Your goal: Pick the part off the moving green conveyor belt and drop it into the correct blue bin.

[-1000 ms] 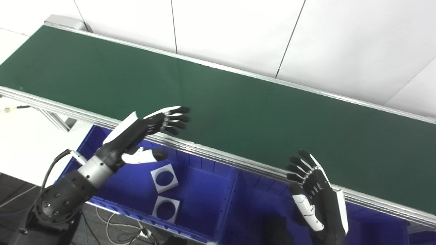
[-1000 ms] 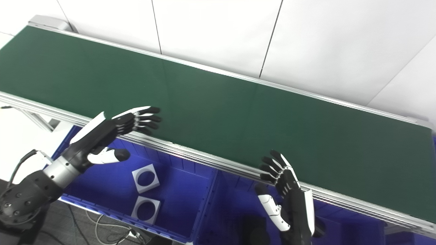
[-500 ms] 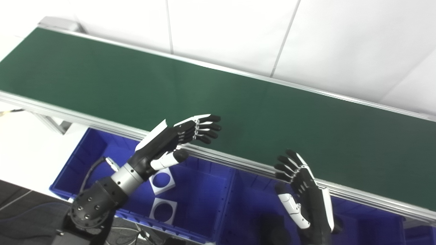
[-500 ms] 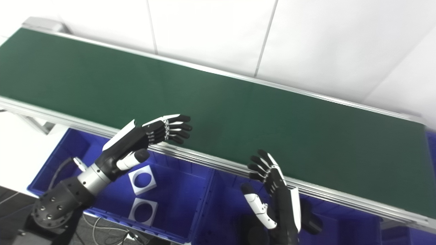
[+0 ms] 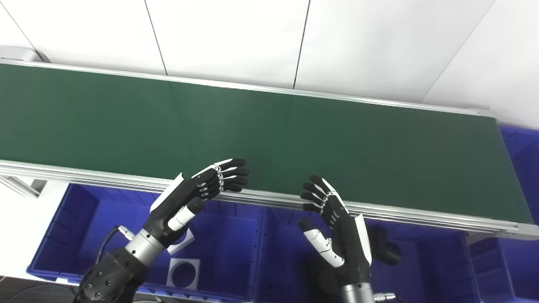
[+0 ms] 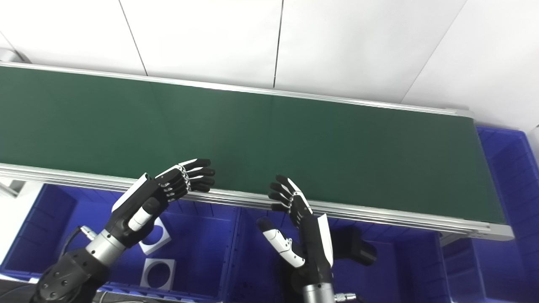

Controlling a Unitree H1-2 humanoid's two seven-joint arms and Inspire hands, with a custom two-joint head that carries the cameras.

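Conveyor belt [image 5: 294, 130]: seen almost square-on with its right end in view, where half a second ago it ran on a slant; the whole picture has shifted, so a turn of the head is judged, not a move of the belt. No part is seen anywhere on the green surface.

Blue bins [image 5: 63, 219]: ranged below the near rail. Two white square plates with round holes [image 5: 184, 272] lie in the left bin; a dark object [image 5: 385, 250] lies in a bin to the right.

Left hand [image 5: 198, 191]: empty, fingers spread, held at the near rail.

Right hand [image 5: 332, 219]: empty, fingers spread, raised just beside the rail; now nearer the left hand than it was.

Task's part: not in view; none is held.

Bearing on task: the pick is not begun. The turn is judged a search along the belt for an incoming part.
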